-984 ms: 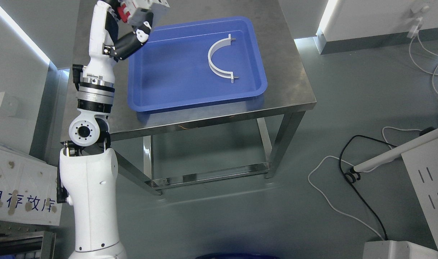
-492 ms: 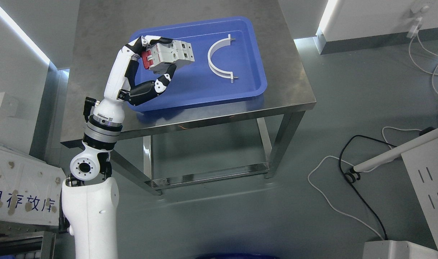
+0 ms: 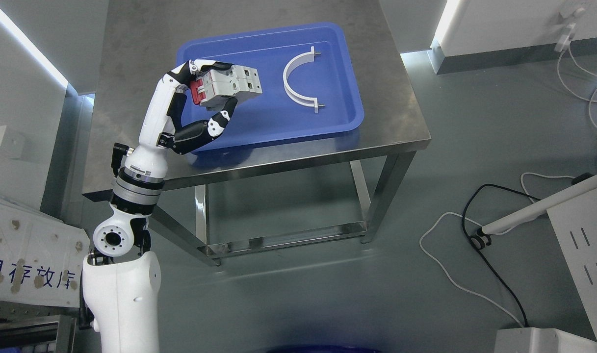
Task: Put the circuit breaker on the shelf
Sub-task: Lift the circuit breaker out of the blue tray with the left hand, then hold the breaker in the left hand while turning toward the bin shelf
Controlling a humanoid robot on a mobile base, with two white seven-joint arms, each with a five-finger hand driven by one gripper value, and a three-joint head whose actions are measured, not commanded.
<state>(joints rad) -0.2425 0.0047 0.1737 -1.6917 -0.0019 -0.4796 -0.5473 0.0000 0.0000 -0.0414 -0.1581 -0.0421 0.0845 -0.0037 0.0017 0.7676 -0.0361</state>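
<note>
My left hand is shut on a grey circuit breaker with a red switch at its left end. It holds the breaker above the left part of a blue tray on a steel table. The thumb curls under the breaker and the fingers wrap over its top. The left arm rises from the lower left. The right arm is out of the picture. No shelf for the breaker can be made out with certainty.
A white half-ring clamp lies in the tray's right half. Cables run over the grey floor at right. A white perforated cabinet stands at the right edge. A white sign panel leans at lower left.
My left arm came down from the top edge with the breaker and drew back toward me; the breaker now hangs over the tray's left part, slightly lower and further left than half a second ago.
</note>
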